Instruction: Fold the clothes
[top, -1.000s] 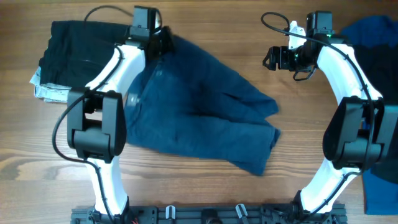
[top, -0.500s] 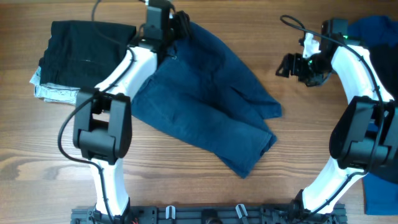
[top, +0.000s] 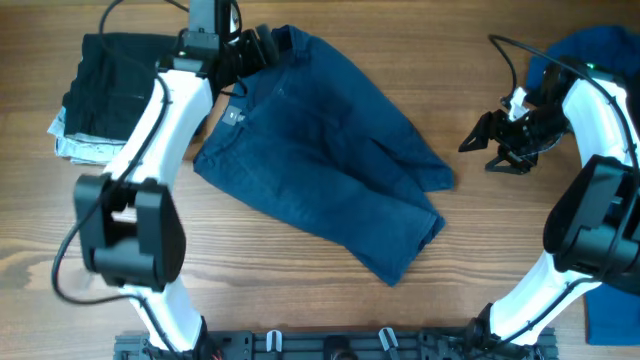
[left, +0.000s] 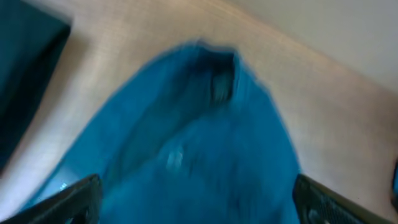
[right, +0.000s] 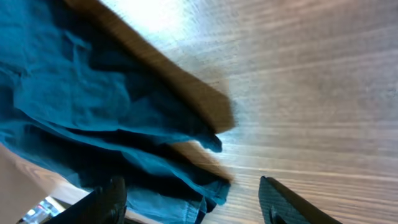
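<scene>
One crumpled navy denim trousers (top: 320, 160) at desk (top: 420, 50) centre; one folded black garment (top: 120, 75), far-left corner. Left tool (top: 262, 50), right tool (top: 478, 155): spread, empty.

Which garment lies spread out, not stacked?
The navy trousers mid-table, laid out diagonally. The black garment sits folded on a pale one at left; the royal blue one lies at the right edge.

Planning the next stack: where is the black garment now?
Overhead view: the black garment lies on the robot's far left, over a pale patterned cloth, just left of the navy trousers.
</scene>
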